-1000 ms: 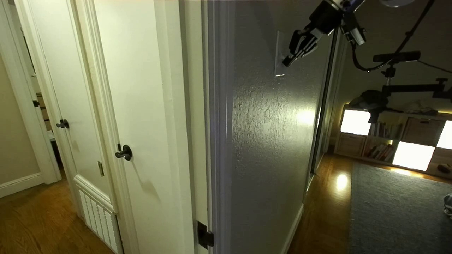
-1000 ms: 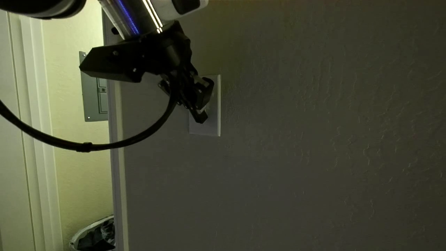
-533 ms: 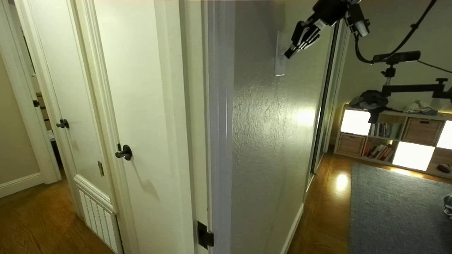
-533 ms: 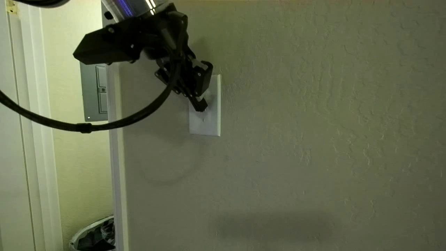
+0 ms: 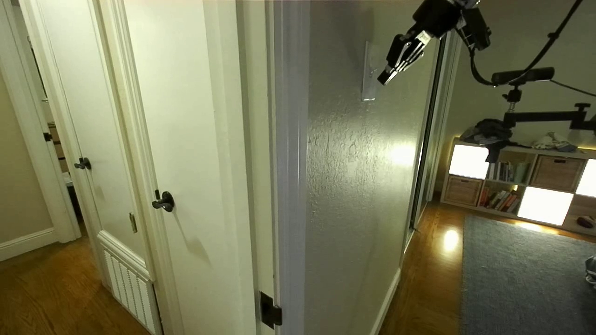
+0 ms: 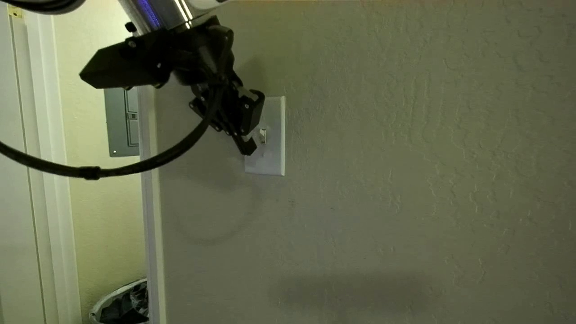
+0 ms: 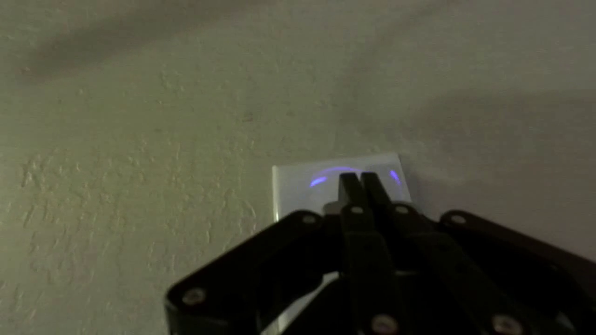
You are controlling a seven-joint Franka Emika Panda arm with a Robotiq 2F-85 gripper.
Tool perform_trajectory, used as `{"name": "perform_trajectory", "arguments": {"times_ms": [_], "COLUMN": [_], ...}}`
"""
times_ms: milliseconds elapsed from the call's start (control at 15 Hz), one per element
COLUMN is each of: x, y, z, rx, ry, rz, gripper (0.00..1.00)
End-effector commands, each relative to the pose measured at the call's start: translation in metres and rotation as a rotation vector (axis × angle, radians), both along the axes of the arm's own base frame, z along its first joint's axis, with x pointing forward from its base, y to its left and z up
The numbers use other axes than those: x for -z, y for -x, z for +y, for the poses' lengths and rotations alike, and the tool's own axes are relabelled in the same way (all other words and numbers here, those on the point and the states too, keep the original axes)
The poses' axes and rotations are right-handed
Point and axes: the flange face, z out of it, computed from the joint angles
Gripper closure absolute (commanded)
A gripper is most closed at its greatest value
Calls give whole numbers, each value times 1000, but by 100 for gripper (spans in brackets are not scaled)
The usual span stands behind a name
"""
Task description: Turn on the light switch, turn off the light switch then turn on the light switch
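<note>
The light switch is a pale upright wall plate (image 6: 272, 159) with a small toggle (image 6: 263, 136) at its middle. The plate also shows edge-on in an exterior view (image 5: 369, 88) and roughly face-on in the wrist view (image 7: 300, 188), where my gripper hides its lower part and the toggle. My gripper (image 6: 248, 146) is shut with nothing between its fingers. In an exterior view its fingertips overlap the plate's left part, just left of and a little below the toggle. It also shows in an exterior view (image 5: 383, 79), with its tips slightly off the plate. In the wrist view the fingertips (image 7: 359, 177) nearly meet.
The textured wall (image 6: 405, 180) around the plate is lit. A black cable (image 6: 135, 170) loops below the wrist. A door frame (image 6: 150, 234), a grey panel (image 6: 118, 135) and a bin (image 6: 108, 299) are left. A camera stand (image 5: 542, 117) and shelf (image 5: 531, 151) are behind.
The room went from dark to bright between one second and half a second ago, as the gripper moved up. Since then the gripper has drawn back left and slightly down, uncovering the toggle.
</note>
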Motion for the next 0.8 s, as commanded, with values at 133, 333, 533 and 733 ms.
{"name": "perform_trajectory", "arguments": {"times_ms": [133,333,533,733], "x": [31,51,68,76], "y": [33,49,67,81], "z": [8,13,19,23], "rx": [-28,-68,-93,-89], "ry": [-47,-70,-50,5], "rz": [208,394,591,744], "gripper": [94,94,94,68]}}
